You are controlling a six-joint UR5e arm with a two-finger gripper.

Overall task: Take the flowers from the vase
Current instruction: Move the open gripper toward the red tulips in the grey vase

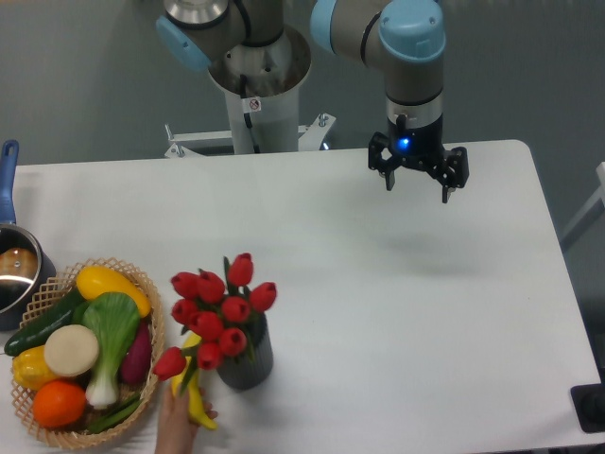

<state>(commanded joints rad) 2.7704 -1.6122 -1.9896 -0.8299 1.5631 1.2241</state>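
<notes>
Human hand (176,426): at the near table edge, holding a yellow item (196,392) beside the vase.
Gripper (417,185): fingers spread apart, holding nothing, hanging above the far right of the white table (406,312).
Flowers (220,307): red tulips standing in the vase, one bud drooping left.
Vase (248,359): dark grey, front left, well apart from the gripper.
Wicker basket (151,364): toy vegetables, just left of the vase.
Pot (13,274): blue handle, left edge.

A broad white rectangular tabletop (378,312) with rounded corners filled most of the view, evenly lit. Behind it stood a plain grey wall (85,76).
</notes>
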